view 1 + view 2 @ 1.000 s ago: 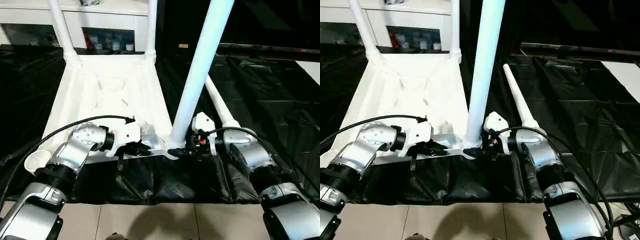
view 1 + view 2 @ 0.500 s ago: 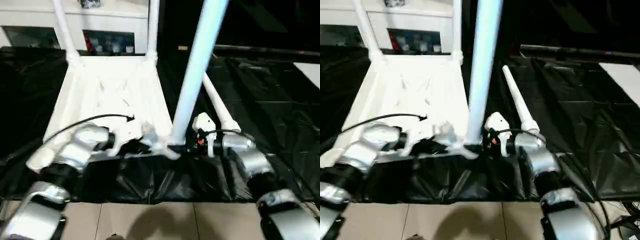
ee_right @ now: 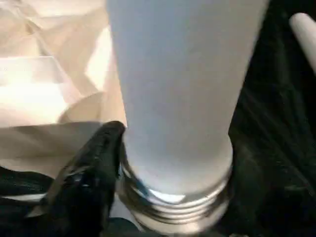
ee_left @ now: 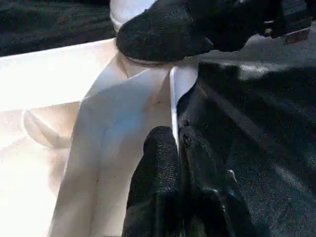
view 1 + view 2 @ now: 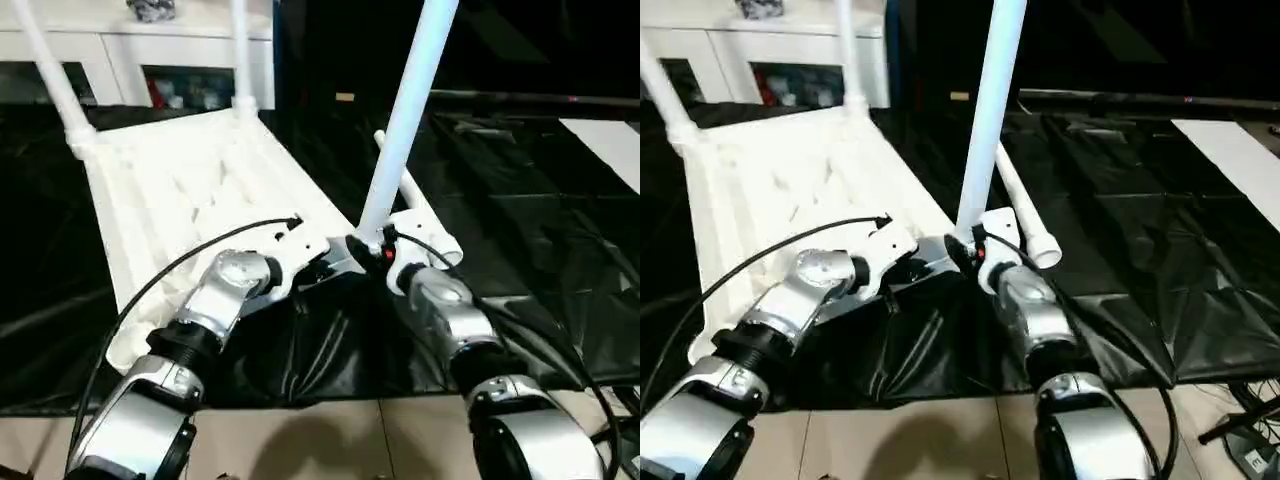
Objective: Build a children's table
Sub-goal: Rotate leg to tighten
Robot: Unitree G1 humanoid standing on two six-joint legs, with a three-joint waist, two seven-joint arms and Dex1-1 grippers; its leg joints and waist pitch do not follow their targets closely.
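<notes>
Your left tool (image 4: 177, 168) is pinched shut on the thin near edge of the children's table (image 5: 190, 190), which lies upside down on the black-draped tabletop (image 5: 520, 230), its long axis running from near right to far left. Your right tool (image 5: 372, 250) stands apart around the base of the near-right leg (image 5: 410, 110), one black finger (image 3: 91, 168) against its threaded collar at the corner socket. You can count four legs: this one upright, two more upright at the far corners (image 5: 50, 70) (image 5: 240, 50), and a fourth (image 5: 1025, 215) lying loose on the drape just right of the right tool, pointing away. The table's near-left corner sits close to the tabletop's near edge; to the right the drape is open. A white cabinet (image 5: 180, 40) stands beyond the far legs.
</notes>
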